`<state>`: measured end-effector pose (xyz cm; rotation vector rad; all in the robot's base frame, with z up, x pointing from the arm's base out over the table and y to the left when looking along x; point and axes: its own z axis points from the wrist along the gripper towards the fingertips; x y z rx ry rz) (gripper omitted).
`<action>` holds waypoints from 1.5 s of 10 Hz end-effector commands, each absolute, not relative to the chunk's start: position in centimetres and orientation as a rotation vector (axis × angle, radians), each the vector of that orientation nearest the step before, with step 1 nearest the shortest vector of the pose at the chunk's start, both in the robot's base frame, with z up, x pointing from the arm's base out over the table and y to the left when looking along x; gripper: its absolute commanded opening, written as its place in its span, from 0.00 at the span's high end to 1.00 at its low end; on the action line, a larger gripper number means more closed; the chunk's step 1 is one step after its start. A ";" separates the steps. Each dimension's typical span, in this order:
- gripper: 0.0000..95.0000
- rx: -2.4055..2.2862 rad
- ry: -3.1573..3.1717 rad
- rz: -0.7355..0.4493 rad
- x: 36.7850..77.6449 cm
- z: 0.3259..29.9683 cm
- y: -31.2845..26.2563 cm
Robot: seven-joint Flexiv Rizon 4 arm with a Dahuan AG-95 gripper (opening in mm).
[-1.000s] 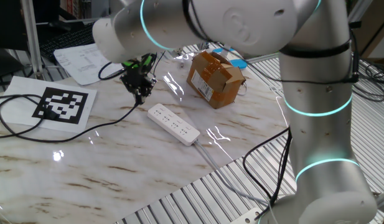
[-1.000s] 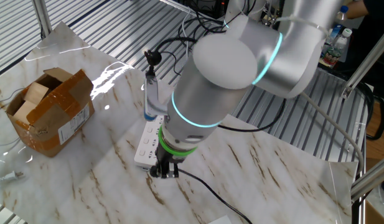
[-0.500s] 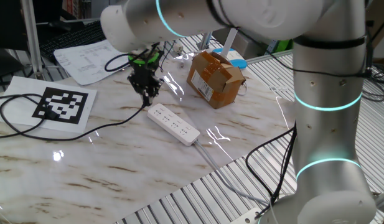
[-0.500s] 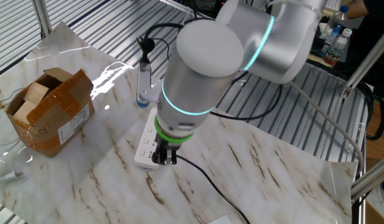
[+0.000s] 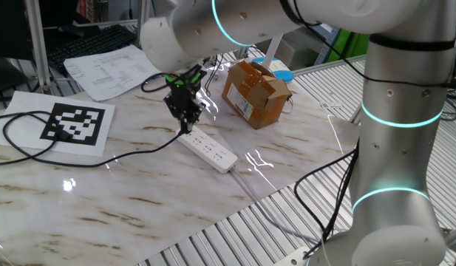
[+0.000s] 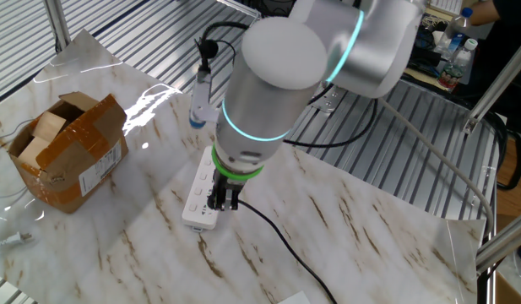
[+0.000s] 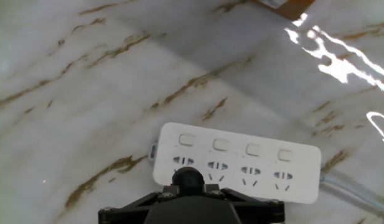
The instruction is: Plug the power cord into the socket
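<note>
The white power strip, the socket (image 5: pixel 207 148), lies on the marble table; it also shows in the other fixed view (image 6: pixel 201 196) and in the hand view (image 7: pixel 238 162). My gripper (image 5: pixel 187 124) is shut on the round black plug (image 7: pixel 189 178) of the power cord and holds it just above the strip's end outlet. In the other fixed view the gripper (image 6: pixel 221 201) hangs over the strip's near end. The thin black power cord (image 5: pixel 94 158) trails from the plug across the table to the left.
A brown cardboard box (image 5: pixel 255 91) stands beyond the strip, also in the other fixed view (image 6: pixel 64 150). A printed marker sheet (image 5: pixel 70 124) and papers (image 5: pixel 113 68) lie at the left. The strip's grey-white lead (image 5: pixel 259 196) runs toward the ribbed table edge.
My gripper has moved right with the plug, from beside the strip's end to over its end outlet. The cord has followed along the table.
</note>
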<state>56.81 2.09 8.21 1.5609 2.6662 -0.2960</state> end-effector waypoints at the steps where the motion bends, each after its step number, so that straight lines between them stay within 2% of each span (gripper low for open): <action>1: 1.00 1.610 2.657 -0.269 57.0 8.2 1.6; 8: 1.00 1.756 2.609 -0.273 55.7 7.5 0.9; 15: 1.00 1.800 2.584 -0.245 58.0 8.2 1.0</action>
